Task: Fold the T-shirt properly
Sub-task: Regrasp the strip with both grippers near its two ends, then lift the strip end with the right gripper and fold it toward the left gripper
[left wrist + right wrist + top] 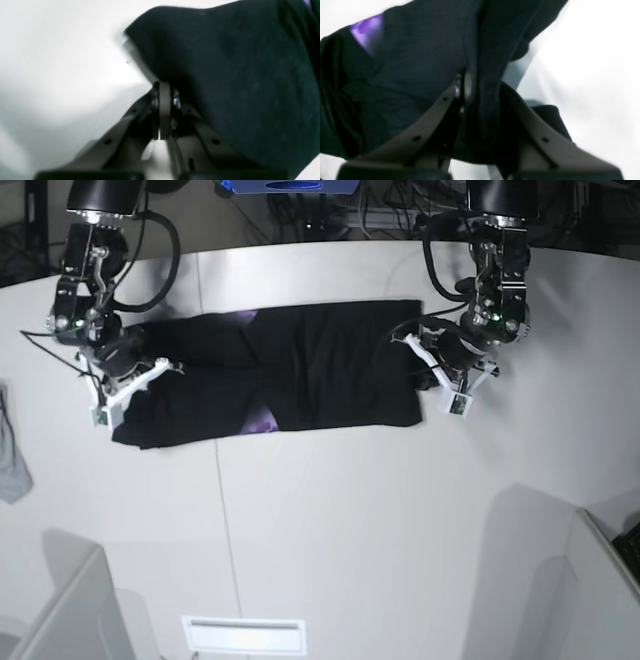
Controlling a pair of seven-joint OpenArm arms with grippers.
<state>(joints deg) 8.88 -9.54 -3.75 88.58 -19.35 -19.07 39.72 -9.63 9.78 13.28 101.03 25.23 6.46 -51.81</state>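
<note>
Bright, washed-out white glare and soft blur in both wrist views.

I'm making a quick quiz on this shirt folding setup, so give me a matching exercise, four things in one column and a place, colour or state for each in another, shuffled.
Things:
1. T-shirt
2. left gripper
3. right gripper
4. grey cloth

Descriptions:
A. lies at the table's edge, apart from both arms
B. clamped on the shirt's plain black edge
C. black, spread across the table
D. clamped on a fold, purple print nearby

Pairs: 1-C, 2-B, 3-D, 4-A

Brightly lit white table point(350, 520), dark cables point(330, 215) behind
</note>
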